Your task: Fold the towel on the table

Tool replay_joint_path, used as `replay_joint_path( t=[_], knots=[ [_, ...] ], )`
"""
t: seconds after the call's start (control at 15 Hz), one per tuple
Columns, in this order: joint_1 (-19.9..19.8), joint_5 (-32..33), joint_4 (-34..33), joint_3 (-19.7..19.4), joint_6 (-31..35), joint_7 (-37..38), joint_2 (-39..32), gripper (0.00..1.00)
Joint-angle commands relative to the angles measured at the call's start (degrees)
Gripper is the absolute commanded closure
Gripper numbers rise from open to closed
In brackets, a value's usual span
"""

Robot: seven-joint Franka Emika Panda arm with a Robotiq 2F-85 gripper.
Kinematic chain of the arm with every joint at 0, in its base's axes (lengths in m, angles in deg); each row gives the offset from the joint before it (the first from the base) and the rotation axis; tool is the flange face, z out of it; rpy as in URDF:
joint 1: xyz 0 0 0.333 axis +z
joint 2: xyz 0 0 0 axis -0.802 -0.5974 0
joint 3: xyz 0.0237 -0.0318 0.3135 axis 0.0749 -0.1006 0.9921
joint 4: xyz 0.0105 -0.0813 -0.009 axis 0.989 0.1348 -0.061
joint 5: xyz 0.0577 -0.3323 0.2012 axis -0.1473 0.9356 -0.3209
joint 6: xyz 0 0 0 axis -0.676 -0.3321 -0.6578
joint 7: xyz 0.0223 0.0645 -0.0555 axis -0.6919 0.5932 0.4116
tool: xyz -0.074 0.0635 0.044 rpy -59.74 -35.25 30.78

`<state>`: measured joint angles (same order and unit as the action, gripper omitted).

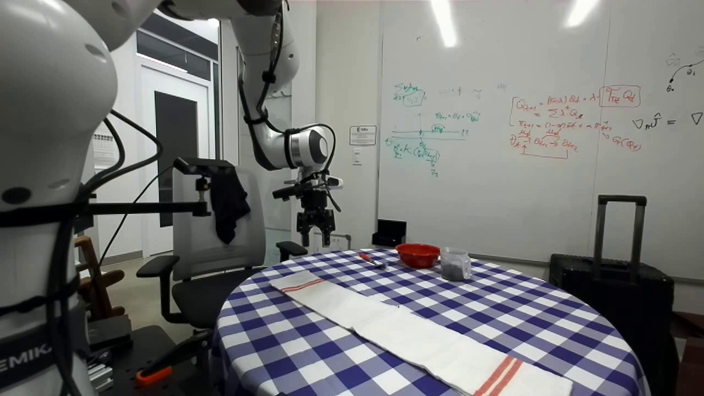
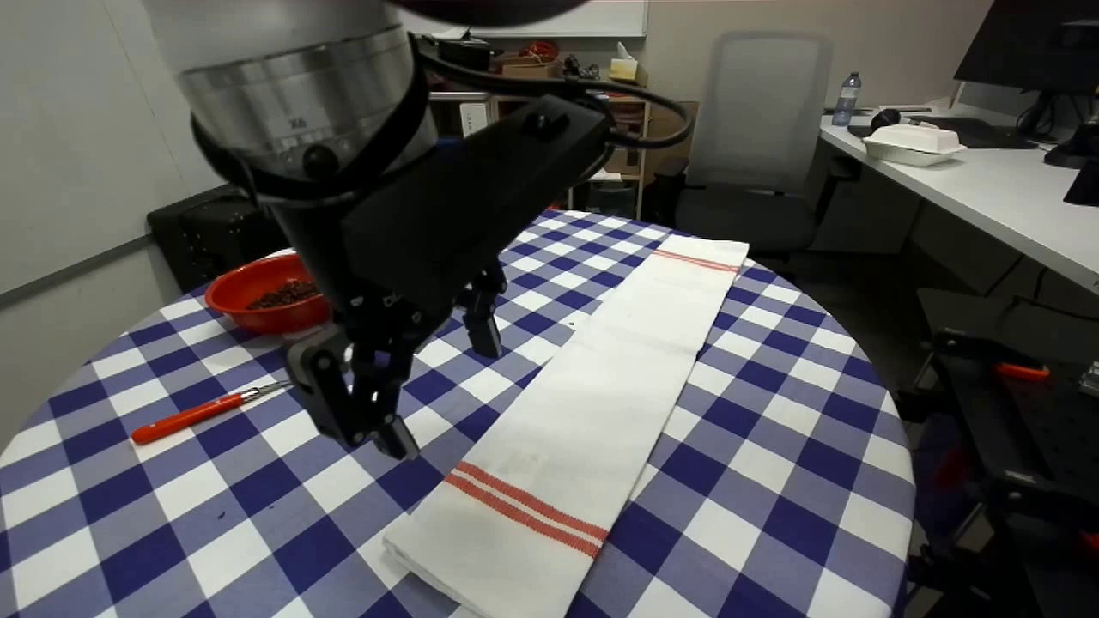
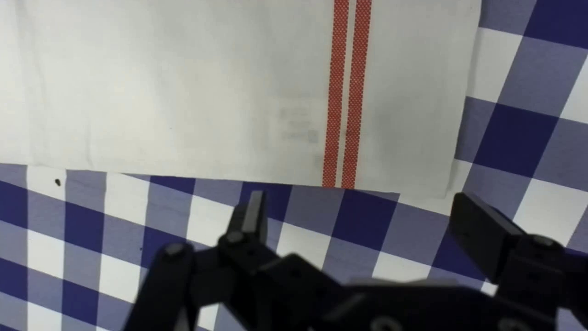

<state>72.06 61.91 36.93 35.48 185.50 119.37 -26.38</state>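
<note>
Hovers above the checked tablecloth (image 1: 308,341) in an exterior view, with jaws spread wide and pointing down. Has the white towel (image 3: 183,92) below and just beyond the gap in the wrist view, stretched flat across the upper part there. Faces a long edge of the towel near one end, close to two red stripes (image 3: 356,92). Puts one jaw opposite the plain stretch inward of those stripes and the other just past the corner, with stripes and corner in the span between. In an exterior view, stands apart from the towel, beside the same striped end, on the side of the red bowl (image 2: 270,322) and the red-handled utensil (image 2: 193,418).
</note>
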Motion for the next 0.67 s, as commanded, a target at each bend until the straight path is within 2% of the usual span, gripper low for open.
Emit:
replay_joint_path(
  t=[0.0,0.6],
  knots=[
    [3.15,-0.74,-8.19,-2.27,-2.65,0.45,-6.30,0.00],
    [6.34,-2.40,-19.35,-4.98,-6.52,4.21,-16.27,0.00]
  ],
)
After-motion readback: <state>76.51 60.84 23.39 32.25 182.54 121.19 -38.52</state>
